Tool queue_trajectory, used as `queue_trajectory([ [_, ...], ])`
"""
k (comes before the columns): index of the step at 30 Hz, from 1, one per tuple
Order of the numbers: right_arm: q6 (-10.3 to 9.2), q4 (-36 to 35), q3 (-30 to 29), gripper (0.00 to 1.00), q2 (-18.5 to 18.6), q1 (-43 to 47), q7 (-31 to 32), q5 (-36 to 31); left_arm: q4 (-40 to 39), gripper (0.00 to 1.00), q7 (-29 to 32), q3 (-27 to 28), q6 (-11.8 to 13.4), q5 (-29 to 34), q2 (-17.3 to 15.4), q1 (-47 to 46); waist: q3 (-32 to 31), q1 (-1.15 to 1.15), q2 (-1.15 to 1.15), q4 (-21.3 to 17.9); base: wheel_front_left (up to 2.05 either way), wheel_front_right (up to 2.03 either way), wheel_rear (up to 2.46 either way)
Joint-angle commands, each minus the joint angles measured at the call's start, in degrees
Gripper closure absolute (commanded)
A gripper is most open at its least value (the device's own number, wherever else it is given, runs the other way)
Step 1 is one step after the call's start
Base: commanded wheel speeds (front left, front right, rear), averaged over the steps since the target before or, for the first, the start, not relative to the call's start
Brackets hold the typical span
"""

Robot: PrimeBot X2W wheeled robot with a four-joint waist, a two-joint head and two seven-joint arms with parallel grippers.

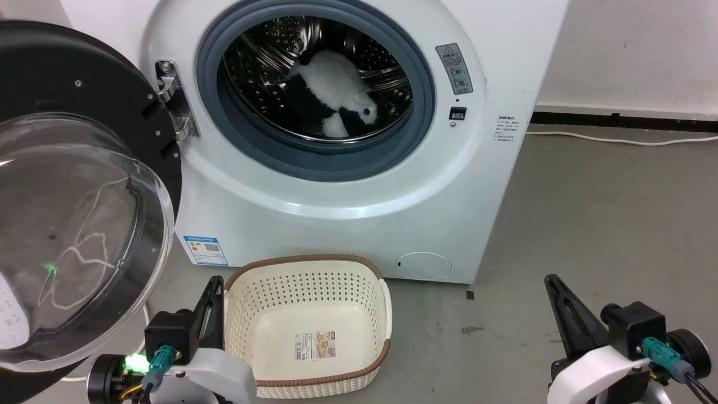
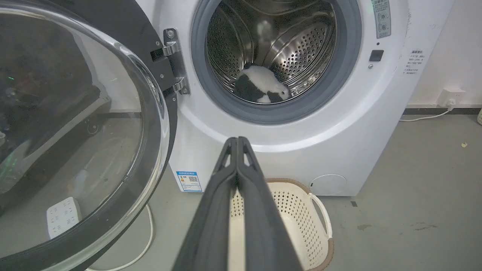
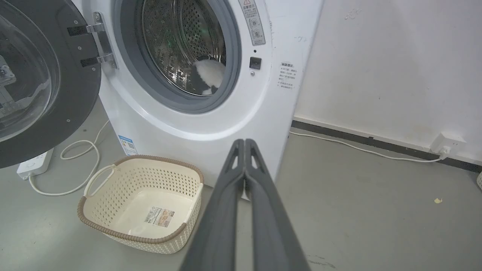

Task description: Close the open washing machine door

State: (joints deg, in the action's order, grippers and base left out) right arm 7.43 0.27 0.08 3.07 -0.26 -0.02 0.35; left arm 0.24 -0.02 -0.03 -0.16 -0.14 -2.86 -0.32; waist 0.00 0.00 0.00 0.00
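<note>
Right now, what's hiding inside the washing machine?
A fluffy black-and-white soft toy lies at the bottom of the steel drum. Anything under the toy is covered, so I cannot tell.

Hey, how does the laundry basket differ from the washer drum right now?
The basket is cream plastic with a brown rim; the drum is shiny steel. The basket sits empty on the floor; the drum holds a black-and-white plush toy. Both are perforated with small holes.
</note>
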Motion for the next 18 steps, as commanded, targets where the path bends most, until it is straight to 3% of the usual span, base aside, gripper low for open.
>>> queue_trajectory([
  [1, 0.06, -0.3, -0.1, 1.00, -0.2, 0.3, 0.0, -0.3, -0.2, 1.00, 0.0, 0.0, 0.2, 0.1, 0.0, 0.3, 0.0, 0.00, 0.00, 0.0, 0.00, 0.00, 0.00],
  [2, 0.06, -0.3, -0.1, 1.00, -0.2, 0.3, 0.0, -0.3, -0.2, 1.00, 0.0, 0.0, 0.2, 0.1, 0.0, 0.3, 0.0, 0.00, 0.00, 0.0, 0.00, 0.00, 0.00],
  [3, 0.01, 0.0, 0.0, 0.00, 0.0, 0.0, 0.0, 0.0, 0.0, 0.00, 0.0, 0.0, 0.0, 0.0, 0.0, 0.0, 0.0, 0.00, 0.00, 0.0, 0.00, 0.00, 0.00],
  [18, 0.01, 0.1, -0.9, 0.00, 0.0, 0.2, -1.5, 1.1, 0.0, 0.00, -1.5, -0.5, -0.3, 0.0, -0.1, 0.0, 0.1, 0.00, 0.00, 0.3, 0.00, 0.00, 0.00],
])
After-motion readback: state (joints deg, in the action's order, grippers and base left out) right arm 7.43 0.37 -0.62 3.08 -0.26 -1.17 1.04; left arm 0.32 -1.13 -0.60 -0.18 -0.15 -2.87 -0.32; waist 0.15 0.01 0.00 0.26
